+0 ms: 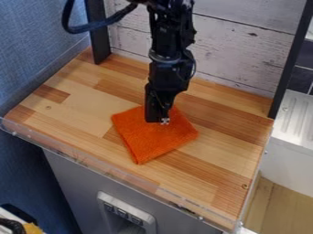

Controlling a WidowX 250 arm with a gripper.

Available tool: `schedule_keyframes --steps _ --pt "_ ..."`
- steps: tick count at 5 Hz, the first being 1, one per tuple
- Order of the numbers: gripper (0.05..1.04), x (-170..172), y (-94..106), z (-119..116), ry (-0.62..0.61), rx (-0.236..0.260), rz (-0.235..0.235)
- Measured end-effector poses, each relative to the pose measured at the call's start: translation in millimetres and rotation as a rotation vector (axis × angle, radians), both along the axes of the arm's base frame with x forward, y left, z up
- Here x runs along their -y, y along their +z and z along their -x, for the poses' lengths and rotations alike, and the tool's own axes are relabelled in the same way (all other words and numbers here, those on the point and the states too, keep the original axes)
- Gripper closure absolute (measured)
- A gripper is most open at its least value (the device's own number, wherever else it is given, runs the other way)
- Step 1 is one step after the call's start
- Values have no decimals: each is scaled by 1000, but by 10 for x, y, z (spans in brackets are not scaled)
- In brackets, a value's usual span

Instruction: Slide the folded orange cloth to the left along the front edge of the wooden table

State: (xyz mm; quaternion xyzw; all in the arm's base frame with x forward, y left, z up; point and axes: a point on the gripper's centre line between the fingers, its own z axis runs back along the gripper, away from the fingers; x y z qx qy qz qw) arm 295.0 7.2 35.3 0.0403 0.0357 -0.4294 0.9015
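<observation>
The black gripper [157, 119] hangs from the top of the camera view, its tip over the upper middle of an orange cloth [154, 141]. The cloth looks folded into a rough square and lies flat near the centre of the wooden top, turned at an angle. Part of its upper edge is hidden behind the gripper. Whether the gripper touches the cloth or is just above it, I cannot tell.
A clear raised lip [92, 164] runs along the front of the wooden tabletop [214, 160]. Black posts stand at the back left and right, with a whitewashed plank wall [238, 50] behind. A white ridged surface [298, 121] lies to the right.
</observation>
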Motion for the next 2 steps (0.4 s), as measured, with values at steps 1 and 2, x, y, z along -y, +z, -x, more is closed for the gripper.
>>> schedule_keyframes --steps 1,2 --pt "1024 -14 -80 -4 9 44 -8" --pt "1024 -4 -174 37 12 74 0"
